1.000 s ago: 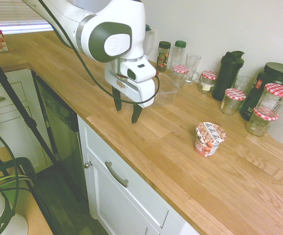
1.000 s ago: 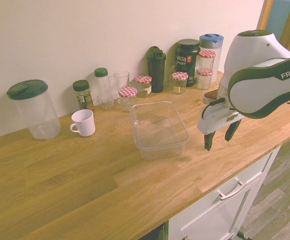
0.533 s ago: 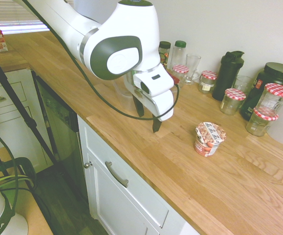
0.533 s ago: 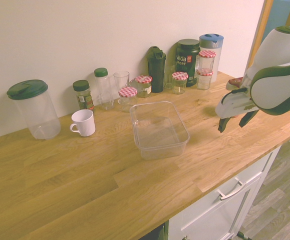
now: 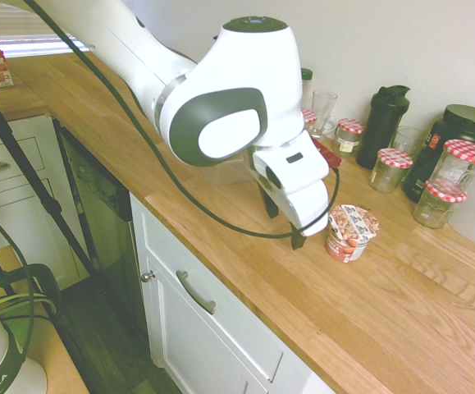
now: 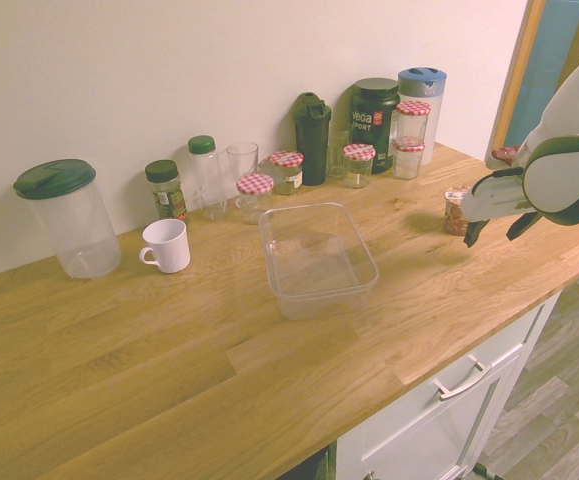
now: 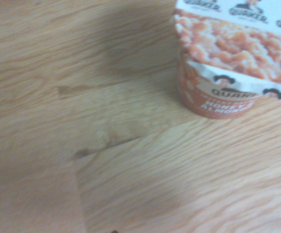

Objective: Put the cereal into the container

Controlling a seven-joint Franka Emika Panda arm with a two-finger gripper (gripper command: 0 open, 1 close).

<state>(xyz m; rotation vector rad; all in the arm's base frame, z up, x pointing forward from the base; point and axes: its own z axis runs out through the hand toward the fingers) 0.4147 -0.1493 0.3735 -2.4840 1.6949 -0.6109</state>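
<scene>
The cereal (image 5: 351,233), a red cup whose foil lid repeats "QUAKER" and whose side reads "HONEY & ALMONDS", stands upright on the wooden counter (image 5: 434,312) just beside the gripper (image 5: 284,223), whose fingers hang spread and empty, not touching it.

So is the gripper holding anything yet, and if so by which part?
Nothing is held. The gripper is open and empty, just beside the cereal cup, which stands untouched on the counter.
</scene>
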